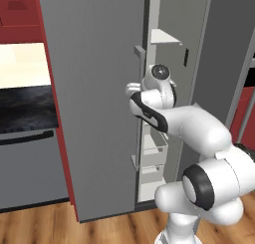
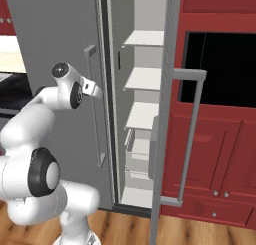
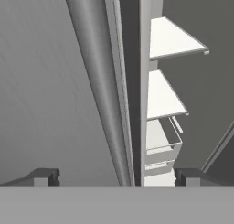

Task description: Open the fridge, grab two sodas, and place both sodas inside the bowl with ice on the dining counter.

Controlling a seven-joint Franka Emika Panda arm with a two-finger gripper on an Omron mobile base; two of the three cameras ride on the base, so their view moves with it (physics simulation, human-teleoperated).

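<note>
The tall grey fridge [image 1: 89, 88] [image 2: 50, 29] stands in front of me. Its right door [image 2: 166, 89] is swung open and shows pale shelves [image 2: 142, 79] [image 3: 173, 38] and lower bins [image 2: 137, 161]. The left door is shut. My gripper [image 2: 95, 91] [image 3: 117, 176] is open at the left door's long bar handle [image 2: 98, 134] [image 3: 98, 81], which runs between the two fingertips [image 3: 45, 176]. Nothing is held. The shelves I can see are bare. The sodas, the bowl with ice and the dining counter are out of view.
Dark red cabinets [image 2: 220, 139] with a black oven window [image 2: 220, 69] stand right of the open door, whose bar handle [image 2: 192, 134] juts out. A grey appliance [image 1: 30, 163] under a black counter [image 1: 22, 63] sits to the fridge's left. Wood floor [image 1: 60, 228] lies below.
</note>
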